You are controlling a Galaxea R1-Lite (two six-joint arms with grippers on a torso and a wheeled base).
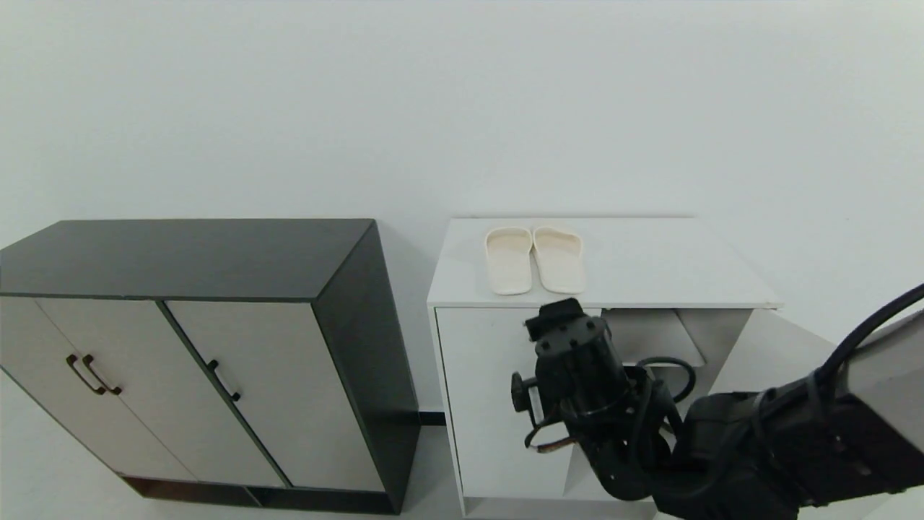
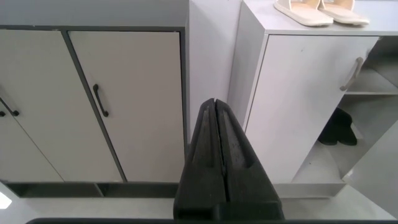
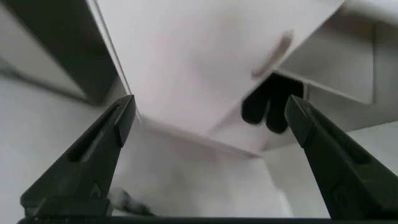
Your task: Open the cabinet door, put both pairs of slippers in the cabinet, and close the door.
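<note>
A cream pair of slippers [image 1: 535, 258] [image 2: 320, 11] lies on top of the white cabinet [image 1: 650, 267]. The cabinet's right door [image 1: 758, 347] is swung open, and its left door [image 2: 305, 106], with a handle [image 2: 351, 73] [image 3: 273, 55], is closed. A black pair of slippers [image 2: 339, 127] [image 3: 267, 106] stands on the cabinet floor inside the open half. My right gripper [image 3: 208, 155] is open and holds nothing, low in front of the cabinet and facing the black pair. My left gripper [image 2: 214, 155] is shut with nothing in it, back from both cabinets.
A dark cabinet with grey doors [image 1: 195, 347] [image 2: 93, 106] stands to the left of the white one, all doors closed. A plain wall runs behind both. A shelf [image 1: 650, 332] crosses the open half of the white cabinet.
</note>
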